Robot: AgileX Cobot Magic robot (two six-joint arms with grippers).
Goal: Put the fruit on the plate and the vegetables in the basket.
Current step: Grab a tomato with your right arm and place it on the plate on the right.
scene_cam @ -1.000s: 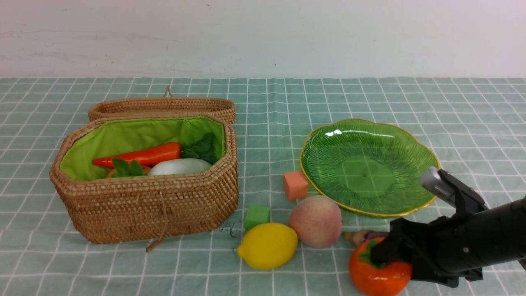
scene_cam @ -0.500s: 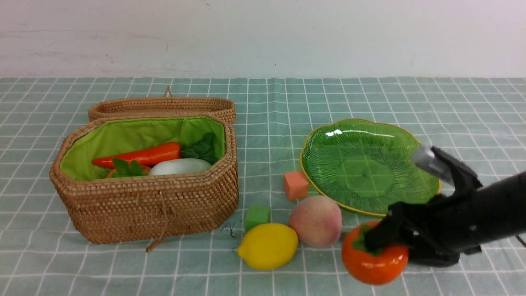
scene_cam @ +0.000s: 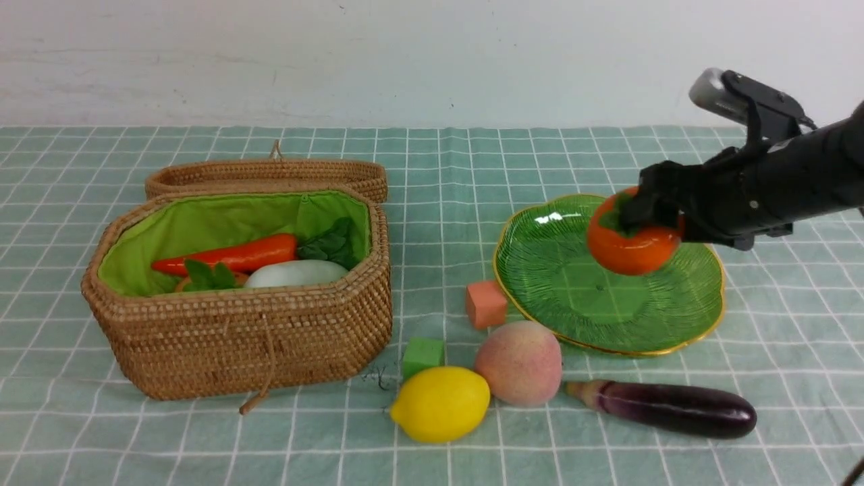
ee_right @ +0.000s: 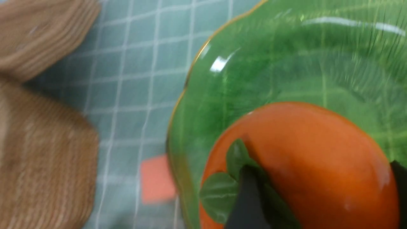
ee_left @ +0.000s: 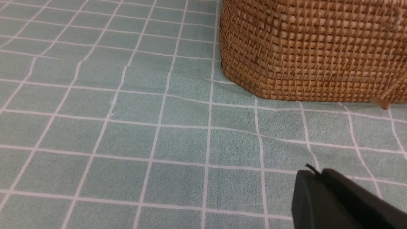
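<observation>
Right fingers (scene_cam: 646,197) clamping persimmon (scene_cam: 631,251), above plate (scene_cam: 574,300)

The basket (scene_cam: 250,337) front wall hides the underside of the radish (scene_cam: 295,273) inside it. Right wrist view is blurred, and the frame edge cuts off the persimmon (ee_right: 311,152).

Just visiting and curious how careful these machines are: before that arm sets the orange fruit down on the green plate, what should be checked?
1. Right gripper shut on the persimmon: ok.
2. Persimmon over the plate, not the cloth: ok.
3. Plate bare beneath it: ok.
4. Height above the plate small enough to release: not ok, still too high.
5. Left gripper away from the plate, near the basket: ok.
6. Peach, lemon, eggplant sorted: not ok, all lie on the cloth.
</observation>
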